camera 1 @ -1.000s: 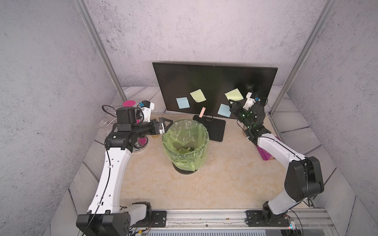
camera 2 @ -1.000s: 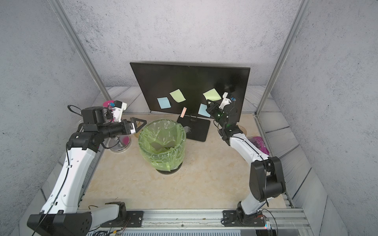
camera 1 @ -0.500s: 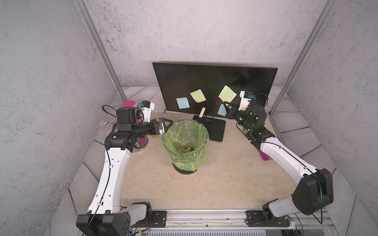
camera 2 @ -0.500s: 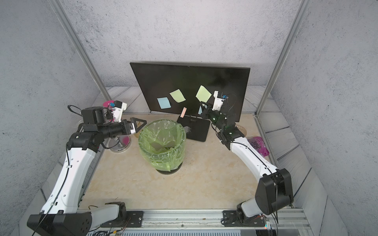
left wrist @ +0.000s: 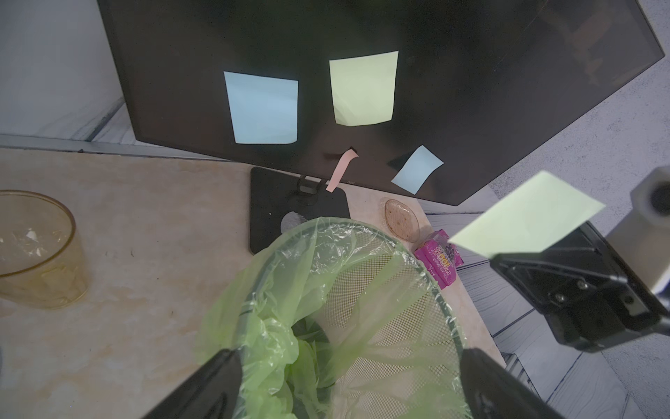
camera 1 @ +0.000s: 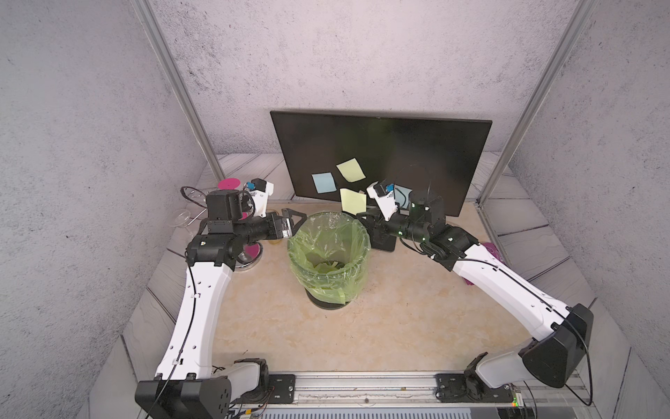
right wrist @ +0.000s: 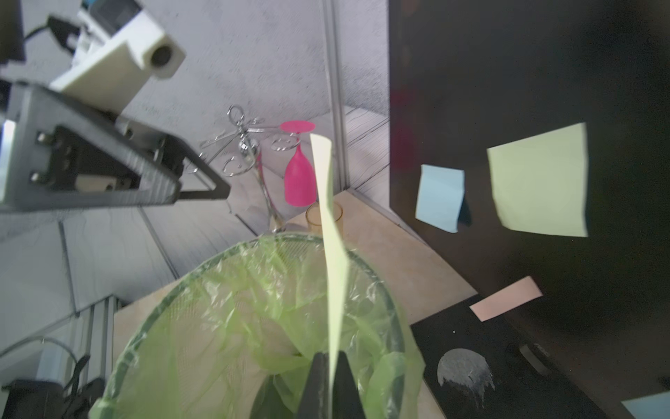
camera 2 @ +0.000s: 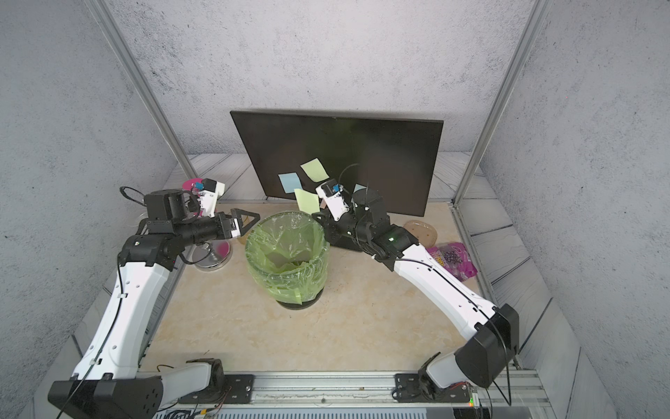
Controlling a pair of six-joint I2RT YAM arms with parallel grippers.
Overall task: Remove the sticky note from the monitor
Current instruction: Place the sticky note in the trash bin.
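Note:
The monitor (camera 1: 380,145) stands at the back of the table. A yellow sticky note (camera 1: 352,200) hangs free of the screen, pinched at its lower edge in my right gripper (camera 1: 362,216), which is shut on it above the far rim of the green-lined bin (camera 1: 326,286). The right wrist view shows that note (right wrist: 328,232) edge-on between the closed fingers of the gripper (right wrist: 330,366). On the screen remain a blue note (camera 1: 323,182), a yellow note (camera 1: 351,169), a second blue note (left wrist: 417,168) and a pink strip (left wrist: 342,170). My left gripper (camera 1: 299,225) is open at the bin's left rim, holding nothing.
A wire glass rack with a pink glass (camera 1: 228,183) stands at the back left behind my left arm. An amber cup (left wrist: 36,250) sits left of the monitor's base (left wrist: 275,203). A small dish (camera 2: 420,232) and a purple packet (camera 2: 451,259) lie at the right.
My right gripper has pulled the yellow note off the screen and carried it left and down to the bin's far rim. The left arm has stayed still.

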